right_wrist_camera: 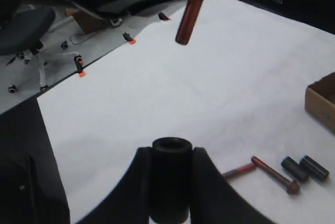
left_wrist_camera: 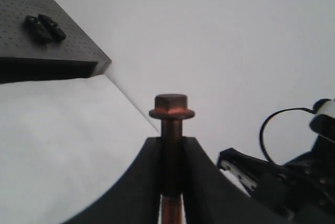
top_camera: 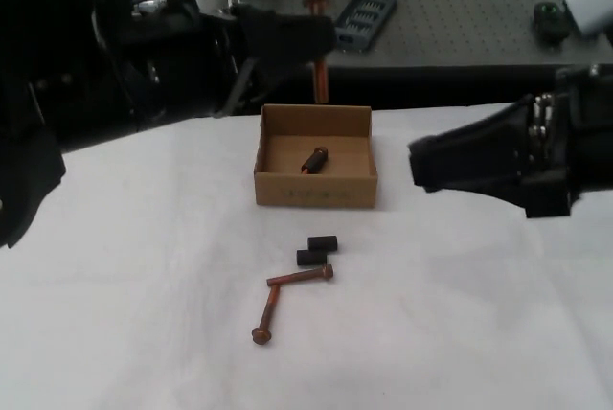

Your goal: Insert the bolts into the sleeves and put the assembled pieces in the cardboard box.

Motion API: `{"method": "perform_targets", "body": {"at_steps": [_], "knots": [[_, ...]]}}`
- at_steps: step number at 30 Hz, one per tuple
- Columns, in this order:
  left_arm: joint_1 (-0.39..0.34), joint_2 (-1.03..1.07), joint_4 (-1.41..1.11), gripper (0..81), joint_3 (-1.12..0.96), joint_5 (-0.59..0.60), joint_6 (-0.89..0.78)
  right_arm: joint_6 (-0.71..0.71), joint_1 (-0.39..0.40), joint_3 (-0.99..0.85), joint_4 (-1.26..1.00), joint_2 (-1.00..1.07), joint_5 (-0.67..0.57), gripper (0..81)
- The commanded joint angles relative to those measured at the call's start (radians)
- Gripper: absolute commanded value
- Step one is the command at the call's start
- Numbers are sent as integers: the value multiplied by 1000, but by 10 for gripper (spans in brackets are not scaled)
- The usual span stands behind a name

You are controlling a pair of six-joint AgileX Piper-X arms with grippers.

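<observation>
Left tool [left_wrist_camera: 171,141] clamps an upright bolt [left_wrist_camera: 171,108] — right tool [right_wrist_camera: 171,152] clamps a sleeve [right_wrist_camera: 171,182]. On the tabletop [top_camera: 460,314], 2 bolts [top_camera: 300,276] and 2 sleeves [top_camera: 324,242] lie before the cardboard box [top_camera: 316,192], which holds 1 assembled piece [top_camera: 313,159].

High camera looks forward-down from behind; right wrist close, shares box [top_camera: 316,190], seemingly.

Cardboard box [right_wrist_camera: 320,101] cut off, right wrist view.

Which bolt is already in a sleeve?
The boxed bolt, lying in the cardboard box with a black sleeve on it. The two loose bolts on the cloth and the held bolt in the left gripper are bare.
</observation>
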Motion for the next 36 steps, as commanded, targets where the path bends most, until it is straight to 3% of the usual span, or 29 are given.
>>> {"method": "perform_targets", "body": {"at_steps": [1, 10, 19, 36], "knots": [[3, -9, -33, 6, -1, 53, -74, 53, 2, 7, -102, 36, -49, 19], [3, -9, -61, 6, -3, 90, -129, 139, 17, 7, -276, 117, -101, 19], [3, -9, -146, 6, -3, 90, -127, 141, 72, 7, -301, 122, -101, 19], [-3, -9, -170, 6, -3, 90, -127, 248, 72, 7, -442, 122, -86, 19]]}}
